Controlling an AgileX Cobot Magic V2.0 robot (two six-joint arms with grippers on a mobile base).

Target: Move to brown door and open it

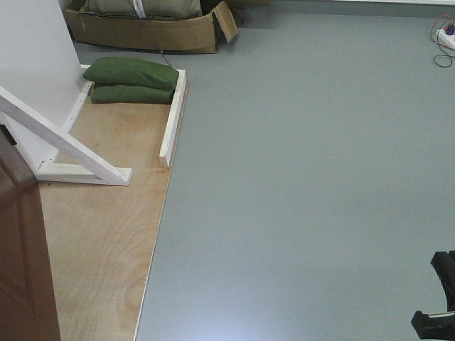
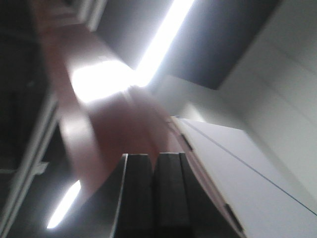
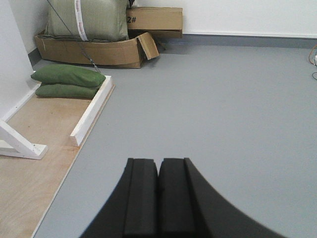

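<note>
The brown door (image 1: 21, 270) shows as a glossy reddish-brown slab at the lower left of the front view; its handle is out of view. In the blurred left wrist view the brown door (image 2: 99, 124) rises close above my left gripper (image 2: 155, 156), which points upward along it and is shut with nothing between its fingers. I cannot tell whether it touches the door. My right gripper (image 3: 158, 161) is shut and empty, high over the grey floor (image 3: 223, 109) and well to the right of the door.
A plywood base (image 1: 99, 234) carries white frame braces (image 1: 64, 145) and a white rail (image 1: 173, 117). Two green sandbags (image 1: 135, 78) lie at its far end. A cardboard box (image 1: 142, 28) stands behind them. Cables (image 1: 444, 39) lie far right. A black arm part (image 1: 441, 298) shows bottom right.
</note>
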